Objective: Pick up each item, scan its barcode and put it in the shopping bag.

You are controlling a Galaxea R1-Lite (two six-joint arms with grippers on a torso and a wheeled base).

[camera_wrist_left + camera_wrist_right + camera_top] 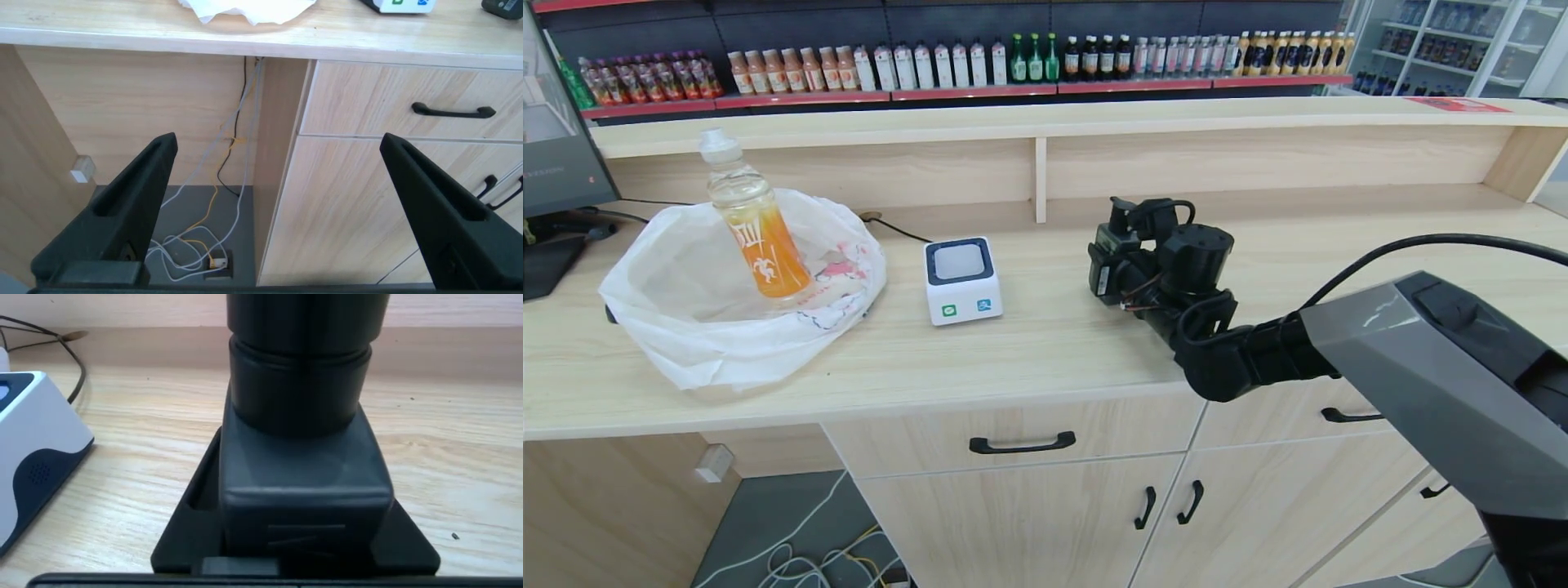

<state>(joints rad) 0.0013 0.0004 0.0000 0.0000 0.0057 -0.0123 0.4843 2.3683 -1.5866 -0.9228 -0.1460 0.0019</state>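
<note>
Two bottles are seen: a dark one is in the right pincer, and the other is already set in the bag (686, 327), well apart from the right pincer (1112, 257) and beyond the scanner (962, 280), which stands near that pincer on its bag side. The right pincer is held low over the counter (1054, 343); it is partly closed. The left pincer (278, 147) is spread wide with nothing in it, held in front of the counter's edge and turned toward the cabinet fronts (368, 204).

Toppling is judged the main risk: the bottle in the bag stands upright with only slack film around it, so a nudge to the bag could lay it over. The scanner could be knocked, or dragged by the cable (898, 230) behind it, if the right arm is swung toward the bag. The counter's overhang or a drawer handle (453, 110) could be struck if the left pincer is lowered and moved forward.

The bottle in the bag is of clear, round plastic, with a white cap and an orange sleeve. The bag is of thin, white, crinkled film, its mouth slumped open. The scanner is a small white cube with rounded corners, a dark collar and a pale top window. The counter is of smooth, pale wood-grain board.
</note>
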